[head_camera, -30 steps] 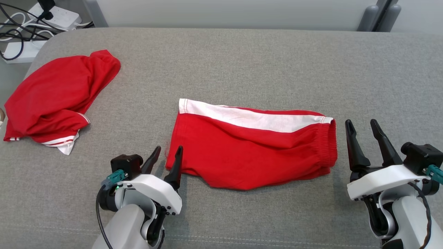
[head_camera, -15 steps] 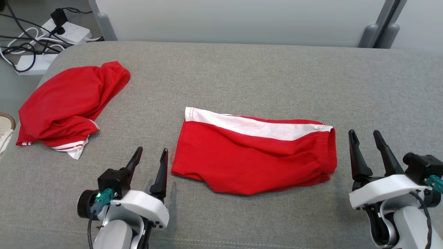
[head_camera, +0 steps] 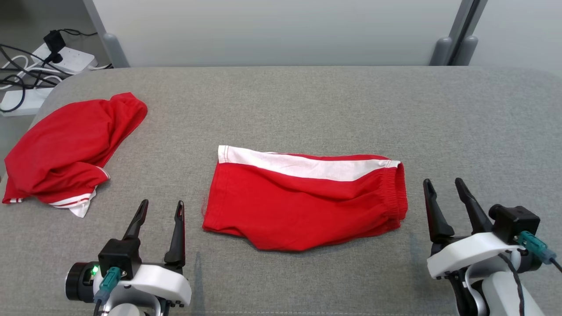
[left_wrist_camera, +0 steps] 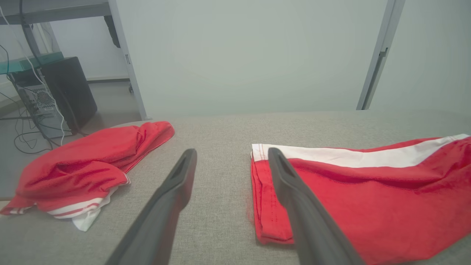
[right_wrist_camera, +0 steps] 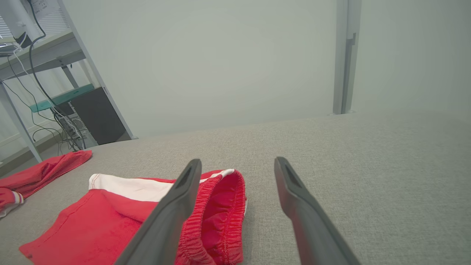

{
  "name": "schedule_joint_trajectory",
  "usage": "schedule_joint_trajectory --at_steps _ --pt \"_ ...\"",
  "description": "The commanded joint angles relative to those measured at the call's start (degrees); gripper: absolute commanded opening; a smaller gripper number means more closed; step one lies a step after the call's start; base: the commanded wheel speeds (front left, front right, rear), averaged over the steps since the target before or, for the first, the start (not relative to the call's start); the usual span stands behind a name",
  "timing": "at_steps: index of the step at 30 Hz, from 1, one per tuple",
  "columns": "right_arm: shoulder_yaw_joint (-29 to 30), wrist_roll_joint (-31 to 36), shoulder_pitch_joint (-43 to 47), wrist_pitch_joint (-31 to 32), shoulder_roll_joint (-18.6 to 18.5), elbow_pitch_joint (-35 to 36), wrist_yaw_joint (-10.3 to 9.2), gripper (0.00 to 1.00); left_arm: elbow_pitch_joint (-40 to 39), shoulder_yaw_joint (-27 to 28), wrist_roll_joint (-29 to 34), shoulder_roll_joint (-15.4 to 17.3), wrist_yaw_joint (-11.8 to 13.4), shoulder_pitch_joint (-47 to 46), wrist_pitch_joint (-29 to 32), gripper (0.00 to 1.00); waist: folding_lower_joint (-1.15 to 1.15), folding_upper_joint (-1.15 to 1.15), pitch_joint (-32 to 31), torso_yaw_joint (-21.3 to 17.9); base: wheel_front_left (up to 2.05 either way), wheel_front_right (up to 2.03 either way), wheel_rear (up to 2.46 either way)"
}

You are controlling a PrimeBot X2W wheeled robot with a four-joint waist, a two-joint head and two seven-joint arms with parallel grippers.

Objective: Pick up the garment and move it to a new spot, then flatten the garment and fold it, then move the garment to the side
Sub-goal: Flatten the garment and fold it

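Folded red garment lying mid-way across the grey surface, flanked by the left gripper and right gripper, both wide open and empty; pinching only the top layer when moving it aside would likely undo the fold.

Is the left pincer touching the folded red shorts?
Apart. The head view shows bare grey surface between the left pincer and the folded red shorts.
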State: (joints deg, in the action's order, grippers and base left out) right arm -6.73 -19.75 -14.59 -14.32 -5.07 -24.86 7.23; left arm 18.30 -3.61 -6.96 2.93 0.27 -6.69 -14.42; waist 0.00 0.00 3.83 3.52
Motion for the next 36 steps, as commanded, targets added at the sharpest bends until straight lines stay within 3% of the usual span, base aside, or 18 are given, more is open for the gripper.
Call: schedule_joint_trajectory --at_steps 1,12,26,36 --pt "-1.82 0.83 -0.32 -0.68 0.42 1.16 0.25 1.00 -2.39 2.47 1.02 0.87 0.67 -0.29 -0.58 1.00 0.00 0.00 -0.25 -0.50 0.00 0.00 0.00" --pt "-5.07 5.00 -3.73 -0.68 1.64 -3.81 0.25 1.00 -3.03 2.97 3.20 0.52 0.13 1.01 -0.58 1.00 0.00 0.00 0.14 1.33 0.00 0.00 0.00" --pt "2.27 10.20 -9.65 -0.68 2.16 -16.66 0.25 1.00 -1.29 2.30 2.44 0.11 -1.02 -0.02 -0.58 1.00 0.00 0.00 3.00 6.87 0.00 0.00 0.00" --pt "5.11 3.30 -11.44 -0.68 2.18 -23.02 0.25 1.00 -1.51 1.85 2.29 0.00 -1.16 -1.22 -0.58 1.00 0.00 0.00 5.26 7.76 0.00 0.00 0.00"
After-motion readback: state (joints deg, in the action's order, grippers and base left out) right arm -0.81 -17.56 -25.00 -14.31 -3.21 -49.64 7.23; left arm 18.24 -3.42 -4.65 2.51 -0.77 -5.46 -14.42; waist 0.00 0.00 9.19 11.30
